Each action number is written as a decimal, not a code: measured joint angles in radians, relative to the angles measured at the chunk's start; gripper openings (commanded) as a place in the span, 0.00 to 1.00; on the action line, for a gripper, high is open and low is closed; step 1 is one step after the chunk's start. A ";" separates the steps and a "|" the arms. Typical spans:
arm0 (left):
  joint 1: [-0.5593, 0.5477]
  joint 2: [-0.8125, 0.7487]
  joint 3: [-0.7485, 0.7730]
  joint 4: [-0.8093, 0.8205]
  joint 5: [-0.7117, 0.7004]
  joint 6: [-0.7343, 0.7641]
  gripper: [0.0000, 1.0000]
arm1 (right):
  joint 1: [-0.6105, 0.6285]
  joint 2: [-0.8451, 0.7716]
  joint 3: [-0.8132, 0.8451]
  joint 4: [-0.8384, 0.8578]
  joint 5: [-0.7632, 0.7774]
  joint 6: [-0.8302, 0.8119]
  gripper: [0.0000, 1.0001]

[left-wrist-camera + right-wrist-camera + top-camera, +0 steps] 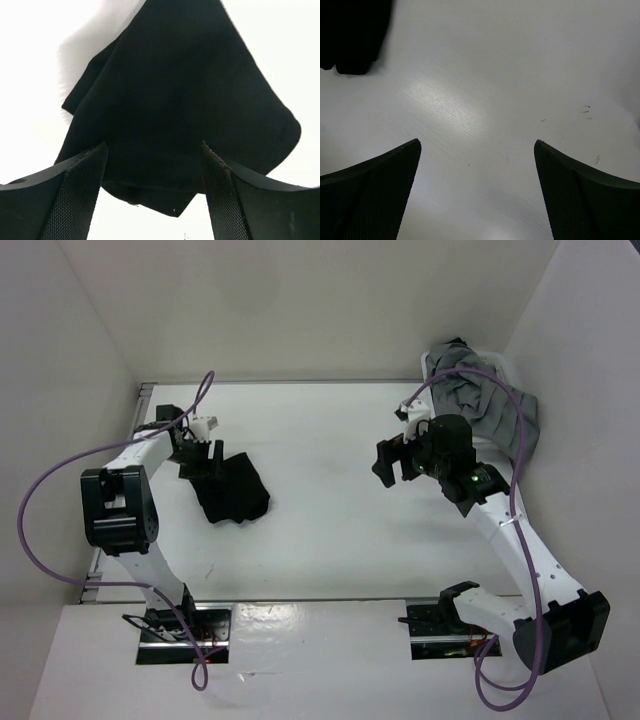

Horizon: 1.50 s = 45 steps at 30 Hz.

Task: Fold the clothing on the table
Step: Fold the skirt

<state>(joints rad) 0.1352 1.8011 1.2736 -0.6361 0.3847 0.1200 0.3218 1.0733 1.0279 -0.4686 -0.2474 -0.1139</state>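
The black clothing (236, 491) lies crumpled on the left half of the white table (330, 540). My left gripper (205, 456) hovers at the garment's back-left edge. In the left wrist view the clothing (175, 90) fills the middle, and my left gripper (154, 146) stands open, with the fabric's near edge lying between the fingers (80, 195) without being pinched. My right gripper (386, 464) hangs over bare table right of centre, well away from the garment. It is open (477, 143), with only table (485, 90) between its fingers.
A heap of grey garments (482, 400) sits in a white basket at the back right corner, beside the right arm. White walls close in the table at the back and both sides. A black shape (350, 35) that I cannot identify shows at the right wrist view's top left.
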 measured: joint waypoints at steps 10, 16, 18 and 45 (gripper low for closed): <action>0.028 0.098 0.004 -0.005 -0.024 -0.028 0.80 | -0.006 -0.001 -0.003 0.001 -0.001 -0.007 0.98; 0.030 0.101 0.005 -0.002 -0.018 -0.040 0.80 | -0.006 -0.006 -0.003 0.002 0.000 -0.011 0.98; 0.016 0.097 0.004 -0.003 -0.030 -0.039 0.80 | -0.006 -0.007 -0.003 0.001 0.000 -0.011 0.98; -0.590 0.089 0.003 0.037 -0.220 0.026 0.86 | -0.006 -0.005 -0.003 0.005 0.002 -0.015 0.98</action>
<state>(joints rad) -0.4549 1.8904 1.2770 -0.5991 0.1642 0.1463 0.3153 1.0687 1.0245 -0.4641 -0.2451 -0.1291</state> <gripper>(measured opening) 0.818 0.975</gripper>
